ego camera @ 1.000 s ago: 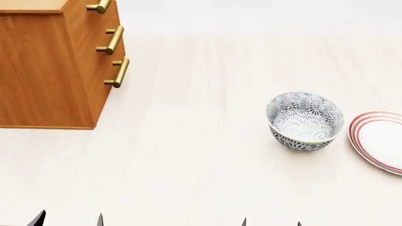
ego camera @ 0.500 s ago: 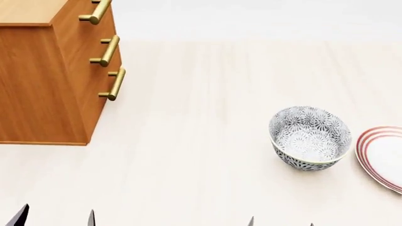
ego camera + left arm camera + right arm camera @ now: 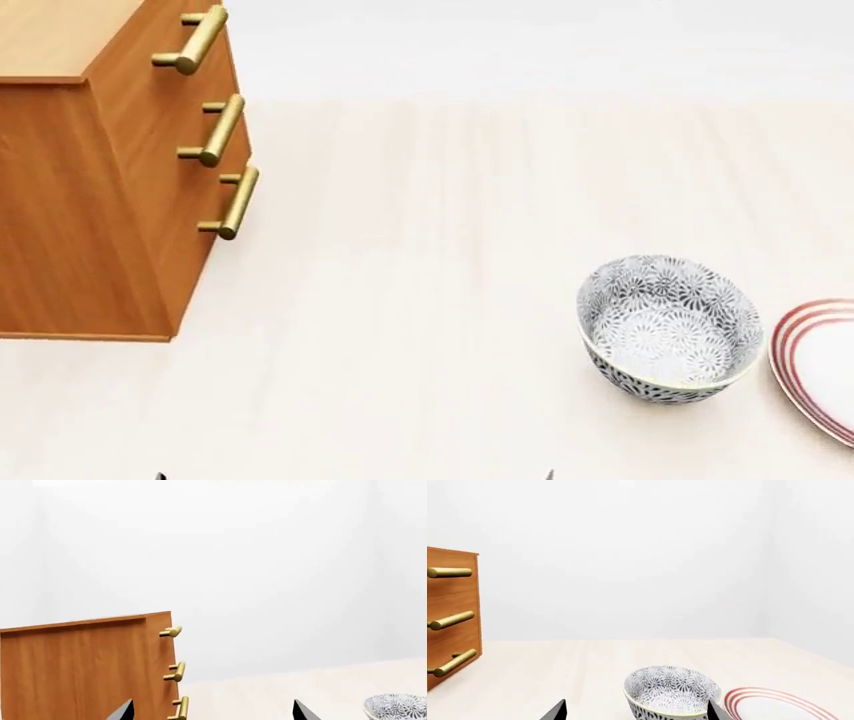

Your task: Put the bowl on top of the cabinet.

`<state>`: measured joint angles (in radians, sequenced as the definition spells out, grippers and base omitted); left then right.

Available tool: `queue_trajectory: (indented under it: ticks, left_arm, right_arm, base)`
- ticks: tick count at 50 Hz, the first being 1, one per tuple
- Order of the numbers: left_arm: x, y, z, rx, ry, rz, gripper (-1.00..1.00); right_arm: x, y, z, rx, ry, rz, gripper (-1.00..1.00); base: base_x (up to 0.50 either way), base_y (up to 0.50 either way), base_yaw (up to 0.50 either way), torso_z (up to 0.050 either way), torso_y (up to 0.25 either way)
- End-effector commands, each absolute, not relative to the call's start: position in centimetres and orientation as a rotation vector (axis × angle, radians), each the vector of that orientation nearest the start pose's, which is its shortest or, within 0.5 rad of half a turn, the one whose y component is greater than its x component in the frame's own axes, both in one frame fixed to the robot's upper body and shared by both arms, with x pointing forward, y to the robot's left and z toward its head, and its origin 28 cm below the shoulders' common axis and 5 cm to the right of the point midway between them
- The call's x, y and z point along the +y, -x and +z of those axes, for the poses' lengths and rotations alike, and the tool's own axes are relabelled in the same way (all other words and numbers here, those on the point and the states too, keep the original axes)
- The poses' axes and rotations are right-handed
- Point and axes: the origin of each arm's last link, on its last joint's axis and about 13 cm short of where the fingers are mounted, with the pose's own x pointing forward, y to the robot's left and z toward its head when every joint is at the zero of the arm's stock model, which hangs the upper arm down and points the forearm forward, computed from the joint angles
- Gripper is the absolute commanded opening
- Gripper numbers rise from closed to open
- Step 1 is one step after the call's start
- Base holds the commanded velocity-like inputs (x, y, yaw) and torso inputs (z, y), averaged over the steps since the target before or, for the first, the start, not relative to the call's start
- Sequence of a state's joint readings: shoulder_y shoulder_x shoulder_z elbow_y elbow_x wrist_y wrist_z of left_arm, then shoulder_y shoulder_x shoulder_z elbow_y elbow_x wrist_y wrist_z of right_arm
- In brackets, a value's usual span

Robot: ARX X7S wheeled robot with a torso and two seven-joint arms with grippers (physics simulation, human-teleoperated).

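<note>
Grey-and-white floral bowl (image 3: pixel 672 690) sits upright on the bench (image 3: pixel 427 300), framed between the right fingers (image 3: pixel 712 710), untouched. Both grippers stand spread, empty; cabinet (image 3: pixel 94 180) well apart.

Open table (image 3: pixel 400 250) separates cabinet (image 3: pixel 94 200) from bowl (image 3: pixel 667 330).

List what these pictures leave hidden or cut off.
- Grippers: in both wrist views only dark fingertips show, the rest cut by the frame edge; the head view barely shows them.
- White plate with red rings: cut by the head view's right edge.
- Tall orange-brown wooden cabinet: its top is cut off in the head view.
- Grey-and-white floral ceramic bowl: cut off in the left wrist view.
</note>
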<state>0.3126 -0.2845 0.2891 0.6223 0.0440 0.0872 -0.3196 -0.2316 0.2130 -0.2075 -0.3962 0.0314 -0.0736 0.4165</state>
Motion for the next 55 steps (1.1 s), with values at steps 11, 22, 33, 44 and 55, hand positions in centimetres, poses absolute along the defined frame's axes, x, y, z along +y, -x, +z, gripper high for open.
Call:
queue_trajectory:
  ticks: [11,22,33,44,55]
  left_arm:
    - [18.96,-12.60,9.38,-0.397,-0.086,-0.084,1.00]
    - [18.95,-12.63,9.33,-0.396,-0.087,-0.084,1.00]
    - [18.86,-12.64,9.21,-0.394,-0.087,-0.088,1.00]
    - [18.82,-12.60,9.23,-0.395,-0.088,-0.092,1.00]
    - [18.87,-12.71,9.22,-0.391,-0.086,-0.090,1.00]
  right_arm:
    - [-9.12,-14.98,5.86,-0.248,0.057,-0.138,1.00]
    - [-9.10,-14.84,5.88,-0.258,0.056,-0.135,1.00]
    - [-9.09,-14.77,5.87,-0.255,0.054,-0.129,1.00]
    - [-9.10,-14.69,5.92,-0.259,0.052,-0.126,1.00]
    - [-8.96,-14.86,5.92,-0.255,0.063,-0.152,1.00]
  base:
    - [0.25,0.00,0.00,0.000,0.000]
    - [0.26,0.00,0.00,0.000,0.000]
    - [0.36,0.00,0.00,0.000,0.000]
    - [0.36,0.00,0.00,0.000,0.000]
    - [0.06,0.00,0.00,0.000,0.000]
